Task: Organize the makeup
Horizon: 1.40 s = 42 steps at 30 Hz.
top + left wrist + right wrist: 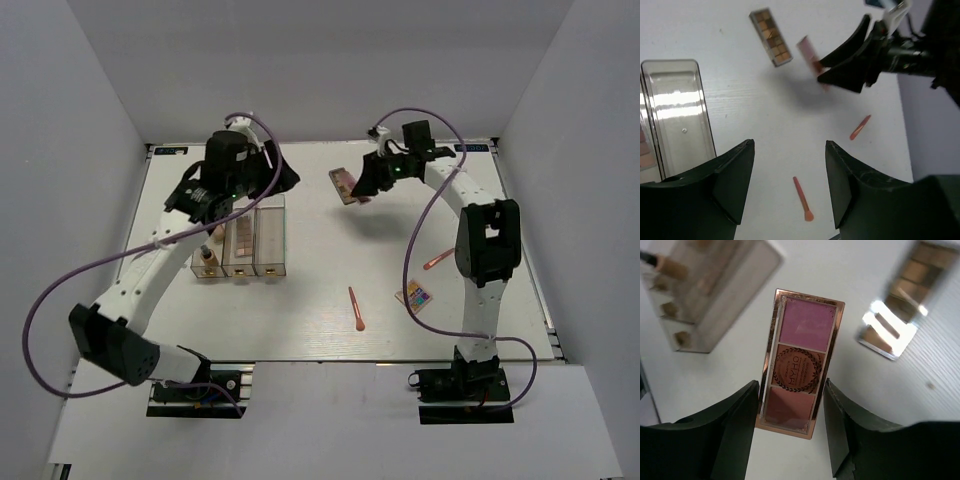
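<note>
My right gripper (pixel 362 188) (pixel 791 385) is shut on the mauve eyeshadow palette (pixel 801 360) and holds it above the table at the back centre; it also shows in the left wrist view (pixel 809 52). The brown palette (pixel 343 183) (pixel 771 37) (pixel 900 305) lies on the table beside it. My left gripper (pixel 283 178) (pixel 790 145) is open and empty, above the table just right of the clear organizer (pixel 270 268) (pixel 670 62). Beige foundation bottles (pixel 207 258) (pixel 670 270) stand in the organizer's left compartment. Two coral applicators (pixel 356 308) (pixel 437 259) (pixel 802 199) (pixel 860 127) lie on the table.
A multicolour palette (pixel 415 295) lies by the right arm's base. The organizer's middle compartment holds something pinkish (pixel 240 240). White walls enclose the table on three sides. Purple cables loop off both arms.
</note>
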### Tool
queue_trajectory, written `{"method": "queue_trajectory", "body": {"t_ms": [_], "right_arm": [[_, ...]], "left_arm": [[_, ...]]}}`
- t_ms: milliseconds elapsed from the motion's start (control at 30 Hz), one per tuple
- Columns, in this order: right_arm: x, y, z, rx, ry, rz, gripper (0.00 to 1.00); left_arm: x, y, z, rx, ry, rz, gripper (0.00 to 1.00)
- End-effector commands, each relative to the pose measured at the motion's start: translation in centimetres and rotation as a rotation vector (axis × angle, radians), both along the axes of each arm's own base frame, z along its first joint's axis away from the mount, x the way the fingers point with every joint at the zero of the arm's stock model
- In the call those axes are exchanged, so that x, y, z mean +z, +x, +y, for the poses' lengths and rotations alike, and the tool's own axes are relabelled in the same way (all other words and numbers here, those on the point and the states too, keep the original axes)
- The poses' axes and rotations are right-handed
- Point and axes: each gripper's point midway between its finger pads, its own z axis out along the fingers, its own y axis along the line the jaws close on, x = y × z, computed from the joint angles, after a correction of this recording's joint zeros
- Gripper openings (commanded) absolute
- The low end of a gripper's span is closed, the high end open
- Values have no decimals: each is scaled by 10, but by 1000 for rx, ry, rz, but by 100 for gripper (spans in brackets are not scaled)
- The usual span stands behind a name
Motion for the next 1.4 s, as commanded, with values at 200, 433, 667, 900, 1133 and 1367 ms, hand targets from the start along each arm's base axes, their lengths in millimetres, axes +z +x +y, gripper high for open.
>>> {"method": "queue_trajectory", "body": {"t_ms": [200,433,667,900,1133,1367], "right_arm": [[80,-85,133,358,168,-162,6],[74,-105,211,307,214,-26,3],[70,-117,278,235,210,-31,6],[46,-111,309,27,174,-12,9],[33,-100,319,-123,168,10,18],[15,-106,320,-92,151,31,50]], "left_arm": [[114,-40,27,49,-157,-315,68],[147,-63,51,122,-221,-407,67],[152,-81,64,145,-230,-416,67],[146,-93,71,161,-231,-398,67],[142,-100,78,178,-230,-390,68],[139,-101,79,184,-233,-387,67]]}}
